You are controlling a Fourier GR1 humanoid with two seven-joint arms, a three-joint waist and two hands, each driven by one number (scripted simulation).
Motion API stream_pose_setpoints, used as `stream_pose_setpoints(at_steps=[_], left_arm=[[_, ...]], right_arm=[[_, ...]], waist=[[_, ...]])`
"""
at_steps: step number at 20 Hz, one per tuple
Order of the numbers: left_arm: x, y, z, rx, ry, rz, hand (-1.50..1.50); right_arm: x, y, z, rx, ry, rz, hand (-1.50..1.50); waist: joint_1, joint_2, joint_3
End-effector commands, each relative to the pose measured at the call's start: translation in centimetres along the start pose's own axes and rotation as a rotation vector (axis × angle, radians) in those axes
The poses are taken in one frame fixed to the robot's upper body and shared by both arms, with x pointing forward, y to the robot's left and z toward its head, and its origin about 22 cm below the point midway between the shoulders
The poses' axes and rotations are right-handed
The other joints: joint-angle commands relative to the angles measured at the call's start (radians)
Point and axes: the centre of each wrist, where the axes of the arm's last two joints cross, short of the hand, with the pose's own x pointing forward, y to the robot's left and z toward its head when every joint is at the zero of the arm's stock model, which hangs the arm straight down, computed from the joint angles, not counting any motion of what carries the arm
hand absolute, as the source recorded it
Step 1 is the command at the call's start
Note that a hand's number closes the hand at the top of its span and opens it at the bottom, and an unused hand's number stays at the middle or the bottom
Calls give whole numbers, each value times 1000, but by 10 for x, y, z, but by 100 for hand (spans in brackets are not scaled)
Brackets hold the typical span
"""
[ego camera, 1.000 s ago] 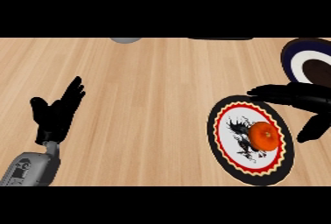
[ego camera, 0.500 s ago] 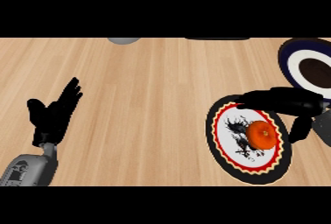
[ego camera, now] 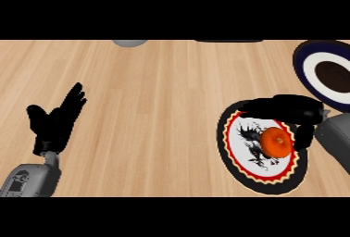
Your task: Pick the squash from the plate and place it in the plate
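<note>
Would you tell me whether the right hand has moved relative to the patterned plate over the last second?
Yes. The right hand has shifted leftward over the patterned plate, now arching above the orange squash.

The counter [ego camera: 157,102] is lit evenly and brightly, with no visible source of light and no bright patch or glare on the wood. Hardly any cast shadow is seen under the left hand [ego camera: 56,121] or beside the plate [ego camera: 240,171]. The black hands are rendered as flat dark shapes with almost no shading, so the right hand [ego camera: 290,111] is hard to read against the plate's black rim. The squash [ego camera: 277,141] is shown in saturated orange with slight shading at its edges. The grain of the wood is kept uniform across the view. Round plates are stretched taller than wide near the right edge.
</note>
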Motion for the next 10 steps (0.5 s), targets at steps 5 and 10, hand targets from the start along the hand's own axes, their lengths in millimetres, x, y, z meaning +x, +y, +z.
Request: stream_pose_setpoints(at_steps=[5, 10], left_arm=[[5, -6, 2, 6, 10, 5, 0], [-1, 14, 8, 21, 8, 1, 0]], right_arm=[[6, -1, -10, 151, -48, 22, -150], [11, 36, -30, 151, -163, 44, 150]], waist=[[-1, -1, 0], [4, 0, 0]])
